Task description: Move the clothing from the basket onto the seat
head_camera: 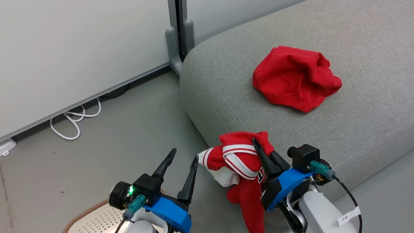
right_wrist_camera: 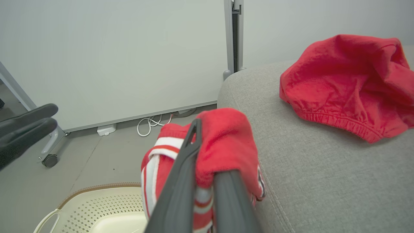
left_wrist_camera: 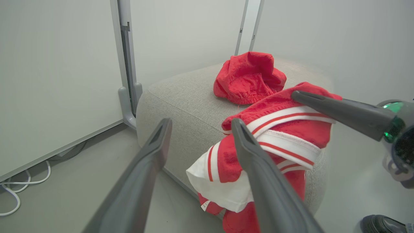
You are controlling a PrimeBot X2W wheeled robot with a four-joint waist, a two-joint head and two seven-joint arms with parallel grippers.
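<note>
One red piece of clothing [head_camera: 296, 79] lies crumpled on the grey seat [head_camera: 355, 129]; it also shows in the wrist views [left_wrist_camera: 249, 77] [right_wrist_camera: 349, 84]. My right gripper [head_camera: 258, 147] [right_wrist_camera: 207, 145] is shut on a second red garment with white trim [head_camera: 239, 165] [left_wrist_camera: 281, 132] [right_wrist_camera: 226, 142]. It holds this at the seat's near edge, the cloth drooping down toward the floor. My left gripper [head_camera: 184, 154] [left_wrist_camera: 201, 122] stands open and empty just left of that garment. The cream basket [head_camera: 93, 218] [right_wrist_camera: 97, 207] sits low beneath the arms.
White panel walls with a grey post [head_camera: 176, 38] stand behind the seat's left corner. A white cable [head_camera: 76, 119] lies looped on the floor by the wall. A dark shoe [left_wrist_camera: 383, 224] shows at the lower right of the left wrist view.
</note>
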